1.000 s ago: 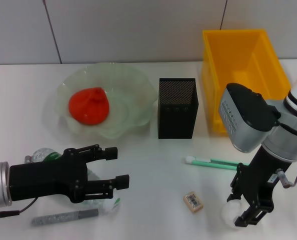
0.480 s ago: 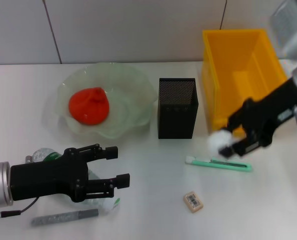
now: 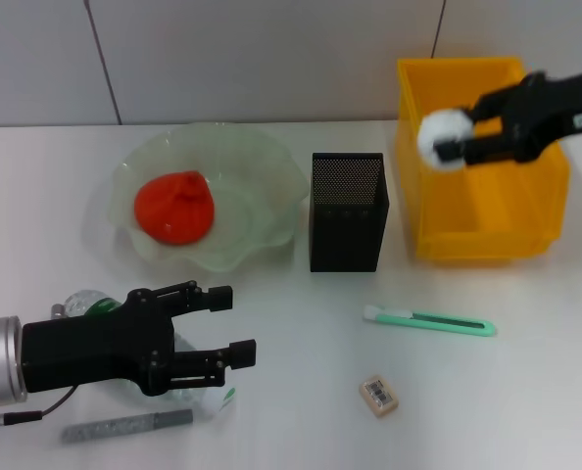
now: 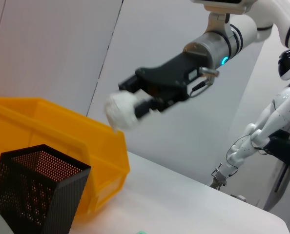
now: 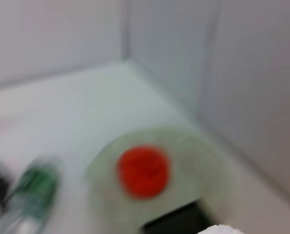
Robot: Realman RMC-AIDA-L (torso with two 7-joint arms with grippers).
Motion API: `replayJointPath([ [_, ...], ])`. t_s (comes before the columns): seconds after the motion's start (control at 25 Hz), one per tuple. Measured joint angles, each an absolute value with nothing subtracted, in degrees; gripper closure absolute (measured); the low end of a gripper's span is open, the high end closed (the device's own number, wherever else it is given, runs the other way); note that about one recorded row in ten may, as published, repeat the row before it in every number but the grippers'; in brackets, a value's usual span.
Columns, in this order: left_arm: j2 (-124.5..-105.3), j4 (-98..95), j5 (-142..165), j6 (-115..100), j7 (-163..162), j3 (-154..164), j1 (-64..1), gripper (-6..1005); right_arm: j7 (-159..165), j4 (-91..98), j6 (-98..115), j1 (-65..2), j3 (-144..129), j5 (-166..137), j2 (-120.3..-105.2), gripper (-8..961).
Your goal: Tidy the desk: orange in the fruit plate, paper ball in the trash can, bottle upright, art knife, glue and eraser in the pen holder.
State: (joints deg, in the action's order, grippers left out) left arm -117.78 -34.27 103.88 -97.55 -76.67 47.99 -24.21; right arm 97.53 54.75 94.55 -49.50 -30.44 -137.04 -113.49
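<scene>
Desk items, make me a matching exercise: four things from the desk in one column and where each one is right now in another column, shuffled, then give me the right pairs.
Things:
1. orange
2. paper ball
3. art knife
4. eraser

Places:
A. held by the right gripper over the yellow bin
B. lying on the desk in front of the yellow bin
C. in the fruit plate
D. on the desk nearest the front edge, in front of the pen holder

Pairs: 1-C, 2-A, 3-B, 4-D
</scene>
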Motion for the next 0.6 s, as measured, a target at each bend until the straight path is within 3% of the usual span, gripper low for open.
replayJointPath([
  [0.24, -117.75, -34.3, 103.9, -97.6, -76.6, 48.0, -24.2, 157, 100.2, 56.7, 83.2, -44.3, -29.8, -130.0, -114.32, 435],
  [0.6, -117.83, -34.2, 104.1, -97.6, -76.6, 48.2, -24.3, 157, 100.9, 52.5, 70.6, -43.1, -30.7, -130.3, -116.08, 417],
])
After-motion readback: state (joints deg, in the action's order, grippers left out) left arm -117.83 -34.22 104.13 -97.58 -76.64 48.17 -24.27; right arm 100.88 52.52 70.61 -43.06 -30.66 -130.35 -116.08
